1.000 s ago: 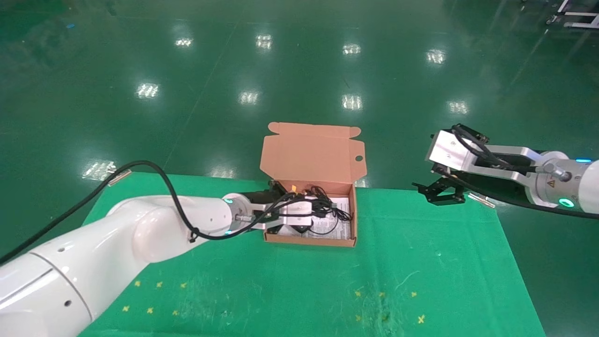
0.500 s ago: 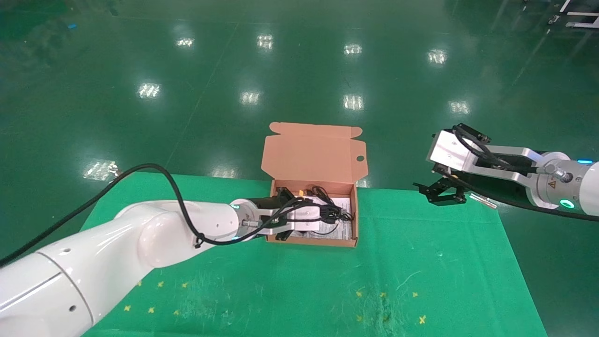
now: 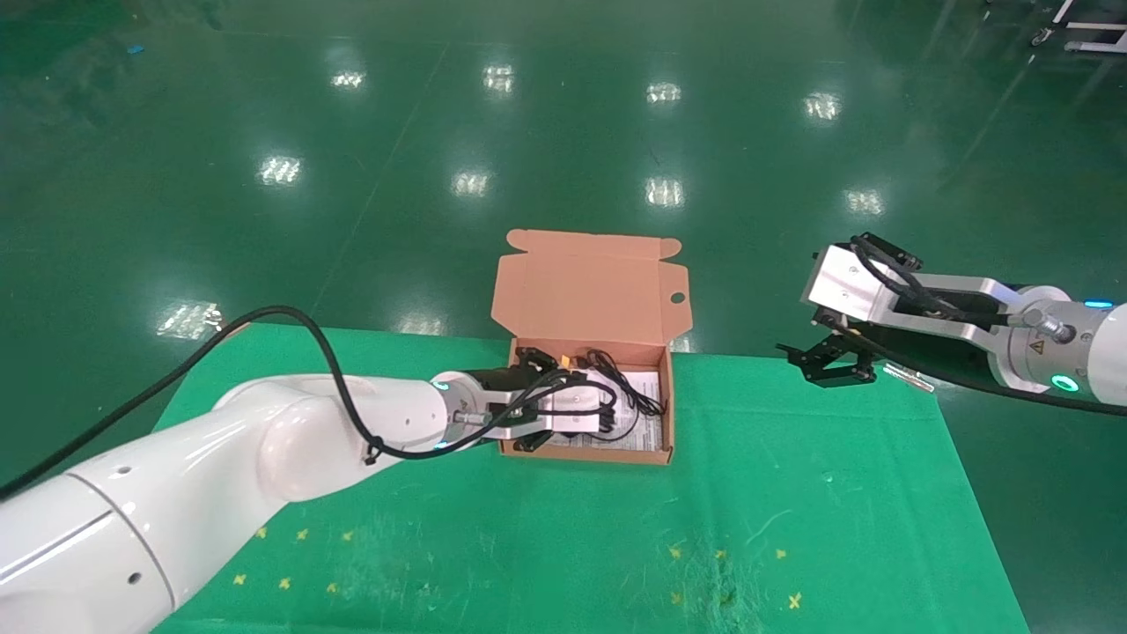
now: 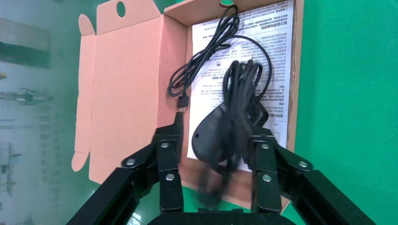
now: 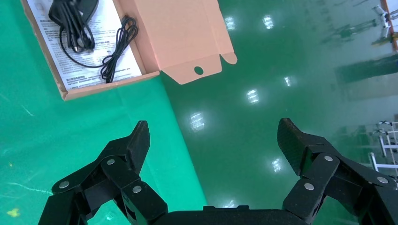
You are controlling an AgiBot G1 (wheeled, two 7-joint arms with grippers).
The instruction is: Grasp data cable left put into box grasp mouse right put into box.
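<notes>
The brown box [image 3: 590,286] stands open at the table's far middle, with a white printed sheet [image 4: 277,42] inside. The black mouse [image 4: 206,136] lies on the sheet, its thin cord [image 4: 202,56] looped toward the lid and ending in a USB plug. The bundled data cable [image 4: 241,89] lies over the mouse, its near end blurred between my left fingers. My left gripper [image 3: 563,414] hovers over the box's near left edge, and its jaws [image 4: 218,138] are only partly open, still opening. My right gripper [image 3: 828,363] is open and empty, off the table's far right edge.
The green cloth table [image 3: 792,493] has yellow cross marks near its front. The box lid [image 5: 183,33] with its round hole is folded back behind the box. Beyond the table edge lies the glossy green floor [image 5: 263,75].
My left gripper has stayed over the box, shifting only a little. The data cable has come down from the fingers onto the mouse. The right arm has not moved.
</notes>
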